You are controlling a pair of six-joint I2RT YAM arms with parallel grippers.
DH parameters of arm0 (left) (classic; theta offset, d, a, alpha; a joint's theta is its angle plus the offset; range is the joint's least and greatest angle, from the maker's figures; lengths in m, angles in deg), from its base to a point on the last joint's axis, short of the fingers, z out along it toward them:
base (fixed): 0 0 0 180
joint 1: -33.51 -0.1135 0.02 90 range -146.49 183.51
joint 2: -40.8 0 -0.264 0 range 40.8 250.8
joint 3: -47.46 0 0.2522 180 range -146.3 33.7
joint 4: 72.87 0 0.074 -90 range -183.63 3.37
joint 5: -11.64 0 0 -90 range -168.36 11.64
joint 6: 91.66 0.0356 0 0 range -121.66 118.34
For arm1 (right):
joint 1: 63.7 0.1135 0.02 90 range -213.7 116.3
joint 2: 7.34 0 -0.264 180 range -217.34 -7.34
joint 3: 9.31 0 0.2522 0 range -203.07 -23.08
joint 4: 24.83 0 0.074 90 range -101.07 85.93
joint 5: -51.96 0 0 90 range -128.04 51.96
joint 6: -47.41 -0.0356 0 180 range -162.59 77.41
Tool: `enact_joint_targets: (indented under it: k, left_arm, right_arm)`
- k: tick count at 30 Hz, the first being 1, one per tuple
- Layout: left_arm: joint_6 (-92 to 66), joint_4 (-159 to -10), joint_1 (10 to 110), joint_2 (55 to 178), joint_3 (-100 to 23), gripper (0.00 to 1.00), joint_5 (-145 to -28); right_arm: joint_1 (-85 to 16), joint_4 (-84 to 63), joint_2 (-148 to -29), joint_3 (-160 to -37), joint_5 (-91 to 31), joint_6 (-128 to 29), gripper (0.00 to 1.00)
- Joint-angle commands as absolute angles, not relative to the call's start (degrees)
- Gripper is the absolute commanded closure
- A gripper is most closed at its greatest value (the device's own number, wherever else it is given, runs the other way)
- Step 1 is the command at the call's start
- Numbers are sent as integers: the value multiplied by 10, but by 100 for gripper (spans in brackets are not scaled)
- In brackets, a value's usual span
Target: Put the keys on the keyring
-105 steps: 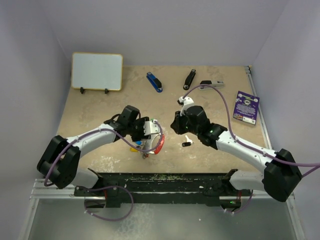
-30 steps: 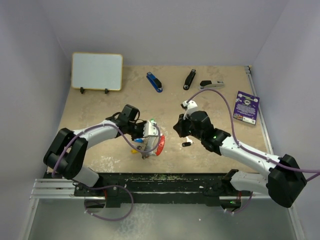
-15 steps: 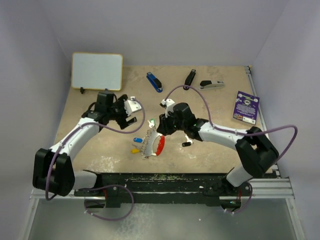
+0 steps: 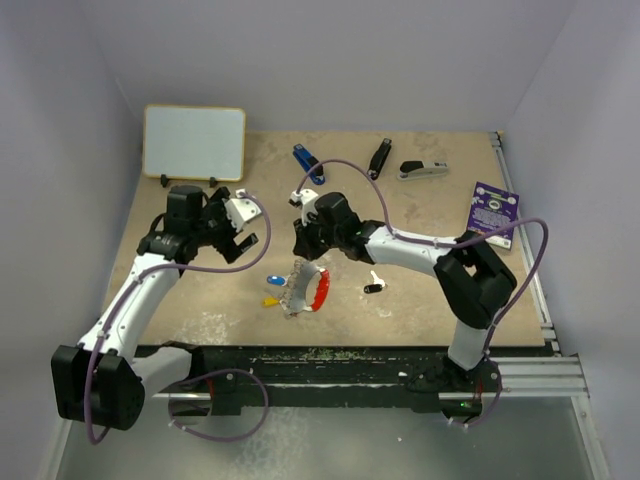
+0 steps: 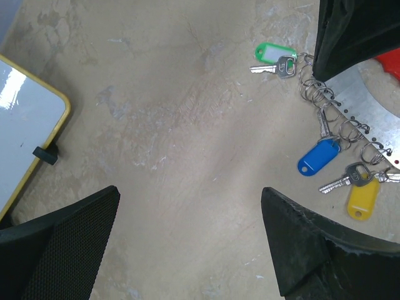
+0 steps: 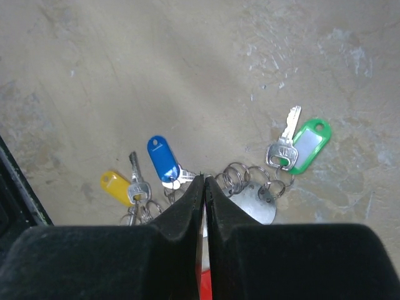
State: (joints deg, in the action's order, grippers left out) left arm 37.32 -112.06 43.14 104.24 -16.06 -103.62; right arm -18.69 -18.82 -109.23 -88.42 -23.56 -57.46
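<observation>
Three tagged keys (image 6: 289, 127) already hang on the keyring (image 6: 238, 177). A green tag (image 6: 309, 144) sits on the far side of the red fob (image 4: 321, 291), with a blue tag (image 6: 161, 157) and a yellow tag (image 6: 114, 184) to the fob's left. One black-headed key (image 4: 372, 288) lies loose on the table (image 4: 420, 300), to the right of the fob and apart from it.

The right gripper (image 6: 204, 181) stands over the coil of rings just beyond the fob, its jaws pressed together with only a hairline between them. Whether a ring wire is nipped there I cannot tell from the wrist view. The left gripper (image 5: 190, 190) hangs well to the left of the fob, jaws spread wide and holding nothing.

The step in hand looks like steadying the ring so the loose key can be threaded on. To do it well, the right jaws should pin bare wire close to the fob rather than a tag, or the bunch may swivel and slide. The key is thin and flat on the table, so it is best taken by its plastic head. That leaves the hole clear to meet the ring's split end at a shallow angle.
</observation>
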Motion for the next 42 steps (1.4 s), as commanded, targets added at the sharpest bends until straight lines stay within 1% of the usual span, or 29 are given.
enact_joint_targets:
  k: [1, 9, 19, 32, 37, 42]
  left_arm:
    - [358, -1121, 426, 1030, -147, 2, -1036]
    - [353, -1098, 426, 1038, -128, 2, -1046]
    - [358, -1088, 427, 1042, -117, 2, -1046]
    - [360, -1074, 426, 1046, -110, 2, -1041]
    - [358, -1071, 426, 1050, -110, 2, -1047]
    - [356, -1067, 426, 1051, -106, 2, -1048]
  right_arm:
    - [-184, -171, -1114, -910, -240, -567, 92]
    - [-179, -168, -1173, -952, -243, -548, 91]
    - [-180, -131, -1210, -980, -264, -518, 90]
    - [-180, -114, -1189, -946, -277, -514, 83]
    - [-180, -105, -1170, -939, -269, -516, 83]
    - [-180, -100, -1145, -919, -265, -520, 87]
